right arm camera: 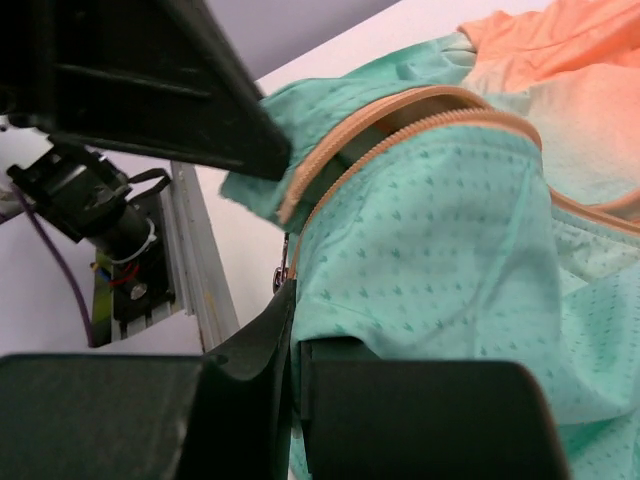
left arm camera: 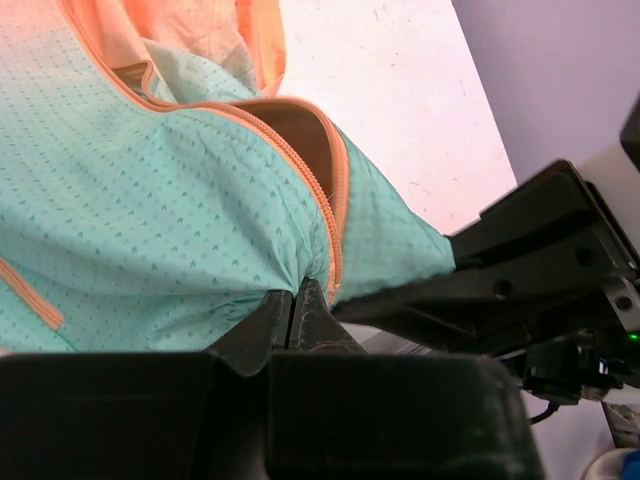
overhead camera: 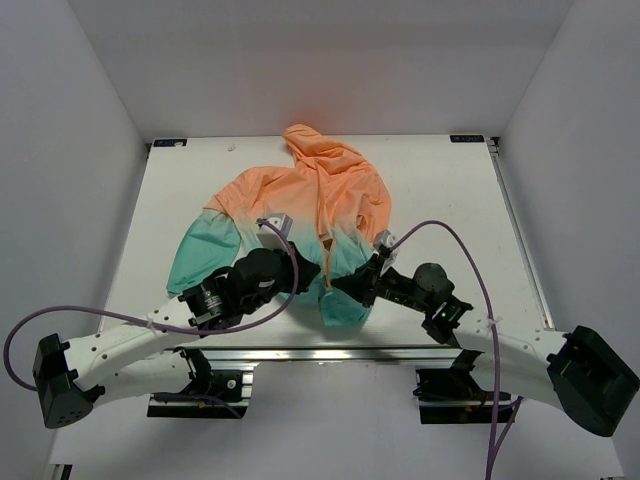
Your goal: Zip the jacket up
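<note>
While left end effector [left arm camera: 295, 302] pinches, jacket [left arm camera: 150, 200] unzipped

Both arms are stretched low and angled inward, with the wrists brought close together. The left end effector [left arm camera: 293, 305] is held closed, pinched on the hem of the jacket [overhead camera: 320, 190]. The right end effector [right arm camera: 293, 322] is likewise clamped on that hem, just beside the left.

The left arm [overhead camera: 115, 348] and right arm [overhead camera: 515, 345] are rounded white shells with black joint housings and bulky black end blocks, each trailed by a looping purple cable [overhead camera: 478, 265], with the left claw [left arm camera: 294, 305] and right claw [right arm camera: 291, 310] matte black.
</note>
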